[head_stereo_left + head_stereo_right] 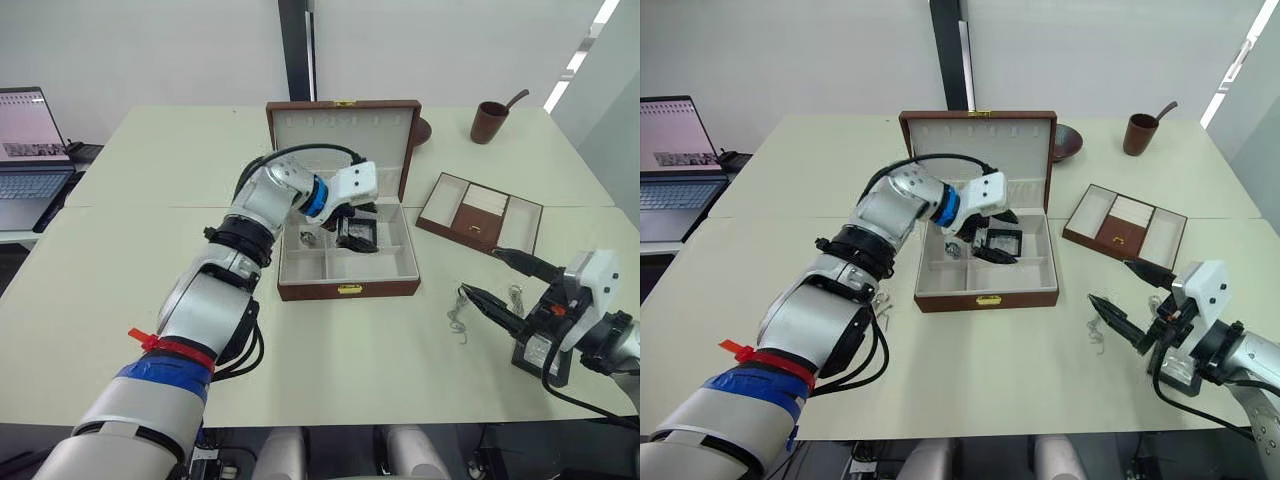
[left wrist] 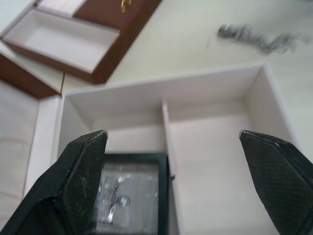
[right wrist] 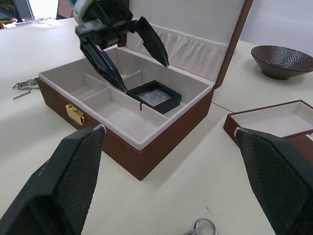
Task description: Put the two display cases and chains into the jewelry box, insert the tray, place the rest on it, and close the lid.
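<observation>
Right wrist view: display case (image 3: 154, 96) lies flat, window up, under the left gripper's (image 3: 132, 54) spread fingers.

The left arm (image 1: 215, 300) was built of silver-grey rounded shells with black joint rings, a blue band near the wrist, blue tape and a red tie further up. Black cables looped along it. The left gripper (image 1: 989, 237) had a white housing and two tapered black fingers. The right gripper (image 1: 497, 281) matched it, with a black cable.
</observation>
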Tool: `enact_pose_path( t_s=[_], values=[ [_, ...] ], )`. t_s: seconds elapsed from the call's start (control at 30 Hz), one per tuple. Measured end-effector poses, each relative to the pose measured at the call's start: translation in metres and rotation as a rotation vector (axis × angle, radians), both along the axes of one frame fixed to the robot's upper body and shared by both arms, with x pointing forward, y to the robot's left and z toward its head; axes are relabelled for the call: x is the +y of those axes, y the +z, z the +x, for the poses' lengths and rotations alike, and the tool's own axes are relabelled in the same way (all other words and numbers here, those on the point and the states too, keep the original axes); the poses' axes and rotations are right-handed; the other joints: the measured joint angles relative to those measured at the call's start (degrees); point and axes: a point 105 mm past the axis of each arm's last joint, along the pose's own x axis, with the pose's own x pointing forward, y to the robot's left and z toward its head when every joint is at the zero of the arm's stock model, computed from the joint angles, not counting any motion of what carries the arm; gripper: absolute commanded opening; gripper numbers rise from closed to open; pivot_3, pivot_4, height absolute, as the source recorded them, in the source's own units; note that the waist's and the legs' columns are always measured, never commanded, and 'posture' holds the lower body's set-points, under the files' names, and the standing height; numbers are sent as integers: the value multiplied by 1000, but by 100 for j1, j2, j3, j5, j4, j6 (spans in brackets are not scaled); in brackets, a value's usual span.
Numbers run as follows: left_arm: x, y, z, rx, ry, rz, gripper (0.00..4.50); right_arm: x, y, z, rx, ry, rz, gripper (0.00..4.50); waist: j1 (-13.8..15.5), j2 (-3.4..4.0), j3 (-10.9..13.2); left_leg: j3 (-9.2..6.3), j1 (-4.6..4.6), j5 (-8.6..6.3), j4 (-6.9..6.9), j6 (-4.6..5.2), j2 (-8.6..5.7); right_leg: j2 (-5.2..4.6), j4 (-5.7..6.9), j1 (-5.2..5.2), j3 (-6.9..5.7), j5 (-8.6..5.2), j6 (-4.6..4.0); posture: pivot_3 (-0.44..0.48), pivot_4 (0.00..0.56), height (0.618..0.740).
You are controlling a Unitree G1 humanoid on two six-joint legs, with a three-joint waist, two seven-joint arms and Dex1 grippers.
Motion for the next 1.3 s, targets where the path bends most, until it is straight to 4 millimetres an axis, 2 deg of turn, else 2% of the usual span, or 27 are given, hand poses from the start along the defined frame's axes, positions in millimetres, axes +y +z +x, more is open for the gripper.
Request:
enact_pose_path(
  t_s=[0.1, 0.23, 0.3, 0.43, 0.6, 0.73, 0.8, 1.0, 1.13, 1.2, 1.3],
  values=[
    [15, 1, -14, 91, -5, -83, 4467, -11, -2, 1, 18, -30, 7, 4500, -2, 0, 0, -4, 3, 1, 0, 0, 6, 6, 9, 0, -1, -1, -1, 0, 150, 740],
    [45, 11, -38, 201, 48, -227, 4467, -31, -18, 3, 87, -78, 32, 4500, 1, 1, 0, -7, 11, 1, 1, -1, 10, 7, 24, 1, 3, -3, -6, 0, 150, 740],
    [63, 17, -46, 223, 118, -285, 4467, -44, -26, 5, 113, -113, 44, 4500, 9, 2, -1, -10, 14, 1, 4, -2, 9, 5, 28, 2, 3, -3, -6, 0, 150, 740],
    [94, 25, -54, 242, 284, -383, 4467, -68, -28, 13, 103, -196, 63, 4500, 14, 2, -1, -13, 28, 1, 4, -2, 10, 4, 32, 8, 10, -3, -6, 0, 150, 740],
    [136, 29, -61, 248, 500, -506, 4467, -88, -33, 22, 97, -269, 79, 4500, 0, 3, -1, -10, 36, 1, 0, -2, 13, 4, 31, 9, 16, -5, -8, 0, 150, 740],
    [181, 10, -71, 219, 760, -533, 4467, -113, -37, 34, 76, -374, 90, 4500, -8, 3, -2, -6, 53, 1, -5, -2, 15, 4, 34, 13, 29, -5, -9, 0, 150, 740],
    [192, -2, -75, 203, 852, -528, 4467, -123, -39, 40, 50, -425, 95, 4500, 8, 3, -1, -4, 55, 1, -4, -2, 14, 3, 33, 18, 30, -5, -9, 0, 150, 740],
    [229, -20, -79, 88, 1101, -571, 4467, -148, -52, 50, 29, -540, 103, 4500, 28, 3, -2, 8, 54, 0, -8, -2, 11, -16, 26, 20, 26, -5, -9, 0, 150, 740],
    [257, -32, -80, -11, 1264, -591, 4467, -160, -66, 48, 52, -586, 99, 4500, 24, 3, -2, 13, 55, 1, -8, -2, 11, -16, 25, 21, 25, -5, -9, 0, 150, 740],
    [279, -32, -83, -99, 1361, -588, 4467, -163, -67, 49, 45, -599, 99, 4500, 16, 5, -3, 15, 58, 0, -8, -2, 8, -15, 25, 22, 27, -5, -9, 0, 150, 740],
    [301, -46, -89, -178, 1480, -576, 4467, -167, -69, 48, 40, -618, 88, 4500, 2, 7, -4, 18, 64, 0, -14, -2, 8, -14, 24, 22, 37, -5, -9, 0, 150, 740]
  ],
)
